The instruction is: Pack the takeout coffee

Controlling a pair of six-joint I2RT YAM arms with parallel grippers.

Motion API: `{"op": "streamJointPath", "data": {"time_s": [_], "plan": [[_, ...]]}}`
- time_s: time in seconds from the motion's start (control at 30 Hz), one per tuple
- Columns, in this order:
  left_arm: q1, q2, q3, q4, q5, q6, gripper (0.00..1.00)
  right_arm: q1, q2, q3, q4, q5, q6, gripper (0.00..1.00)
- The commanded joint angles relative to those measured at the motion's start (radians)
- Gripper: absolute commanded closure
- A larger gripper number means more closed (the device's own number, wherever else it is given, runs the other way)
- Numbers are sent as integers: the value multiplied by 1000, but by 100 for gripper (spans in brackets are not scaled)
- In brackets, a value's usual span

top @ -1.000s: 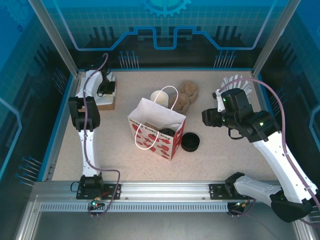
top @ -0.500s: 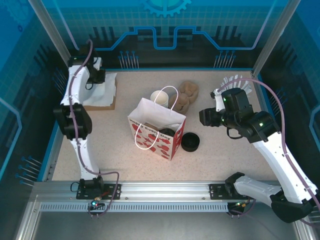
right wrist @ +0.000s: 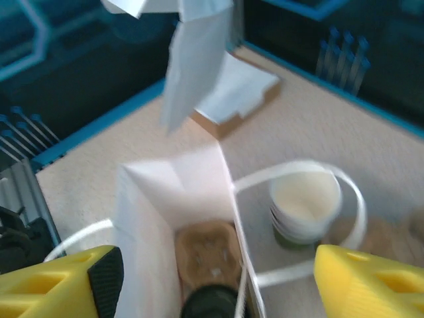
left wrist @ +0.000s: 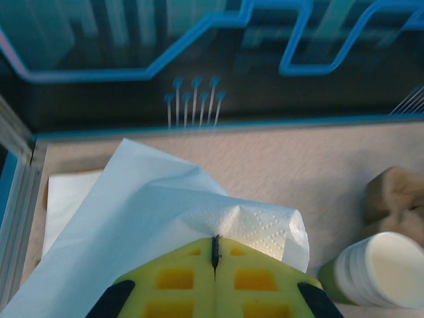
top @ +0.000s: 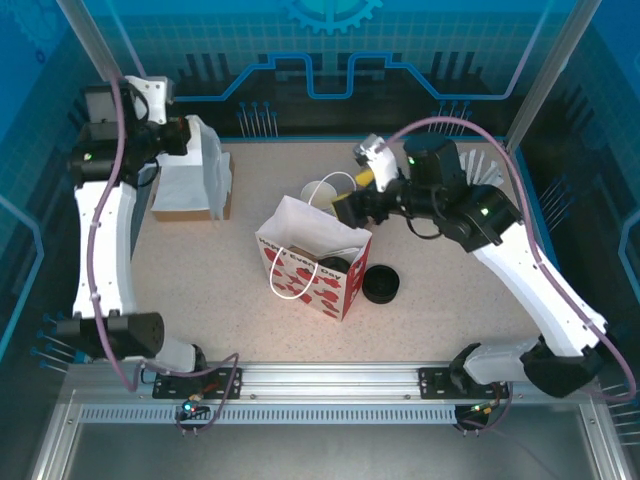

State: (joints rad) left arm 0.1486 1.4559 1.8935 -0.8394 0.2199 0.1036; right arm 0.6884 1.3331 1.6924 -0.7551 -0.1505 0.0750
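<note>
A stack of small empty paper cups with a green wall and white rims stands just behind the white paper bag (top: 312,255) with red hearts. The stack (right wrist: 305,199) lies ahead of my right gripper (right wrist: 215,291), which hovers open over the bag's mouth (right wrist: 179,199) with nothing between its fingers. From above, the right gripper (top: 350,203) is right of the stack. Raised at the far left, my left gripper (left wrist: 215,255) is shut on a white napkin (left wrist: 165,212), with the stack (left wrist: 377,271) to its lower right.
Inside the bag lie a brown pulp piece (right wrist: 205,255) and a dark round thing (right wrist: 212,305). A black lid (top: 381,283) sits right of the bag. The napkin box (top: 190,195) is at the far left. A brown carrier (left wrist: 394,192) stands right of the stack of cups.
My left arm has lifted up and back, drawing a napkin from the box. The right arm has swung left over the bag, and its jaws have opened wider.
</note>
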Motion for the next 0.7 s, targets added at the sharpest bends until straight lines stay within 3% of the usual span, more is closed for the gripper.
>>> {"op": "streamJointPath", "data": {"time_s": [0.0, 0.13, 0.47, 0.67], "plan": [[-3, -105, -32, 70, 136, -33, 100, 62, 80, 116, 83, -56, -95, 14], [-3, -213, -63, 103, 194, -71, 100, 122, 224, 266, 129, -75, -110, 6], [-3, -302, -64, 102, 337, -174, 100, 243, 601, 640, 155, -97, 23, 4], [-3, -319, -56, 112, 434, -217, 100, 256, 739, 816, 200, -176, 49, 2]]}}
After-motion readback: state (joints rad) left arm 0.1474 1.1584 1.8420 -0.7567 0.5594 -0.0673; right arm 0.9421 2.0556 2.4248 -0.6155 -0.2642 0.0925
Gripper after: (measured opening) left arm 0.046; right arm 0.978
